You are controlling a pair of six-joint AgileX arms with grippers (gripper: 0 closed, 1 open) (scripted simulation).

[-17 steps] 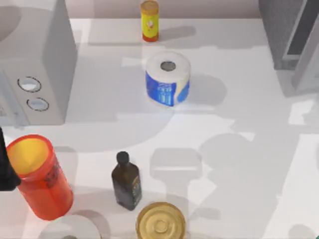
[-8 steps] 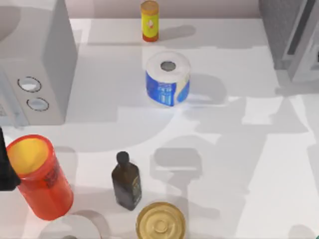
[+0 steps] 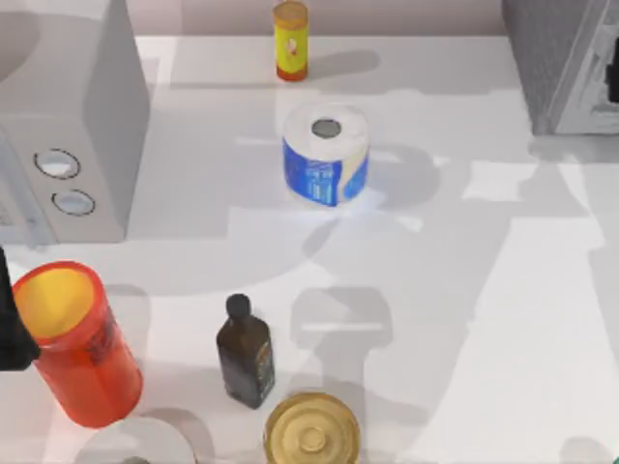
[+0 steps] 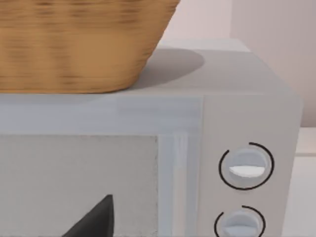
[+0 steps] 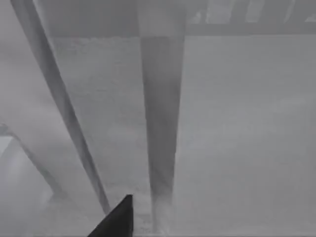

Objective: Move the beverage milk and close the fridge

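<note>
Your fridge (image 3: pixel 566 58) stands at the back of the table (image 3: pixel 464 290) on the top view's right, cut off by the picture's edge. Its pale door panel (image 3: pixel 592 97) lies close along the cabinet's front. You cannot tell from above whether it is fully shut.

Your right gripper (image 5: pixel 117 221) is up against the fridge. The right wrist view shows a dark tip of it before grey panels and a grey upright frame bar (image 5: pixel 160 123). You cannot tell whether this pincer is wide, narrow or holding anything.

Your left arm (image 3: pixel 10 329) sits parked at the table's left edge, just beside the orange tub (image 3: pixel 82 348). Its left gripper (image 4: pixel 94 222) faces the light grey box (image 3: pixel 87 126), whose two round knobs (image 4: pixel 246 165) show near it. A wicker basket (image 4: pixel 74 44) rests on top of that box. You cannot tell this pincer's state either.

On the table, the paper roll (image 3: pixel 326 155) stands upright near the middle at the back. A yellow canister (image 3: pixel 290 39) stands behind it, well apart. Toward the front, a dark bottle (image 3: pixel 244 353) stands between the orange tub and a gold-lidded can (image 3: pixel 311 430), with the can just beside the bottle. A second white roll (image 3: pixel 140 445) peeks in at the front edge, near the tub's foot. The tub stands upright, its open yellow mouth turned upward.
</note>
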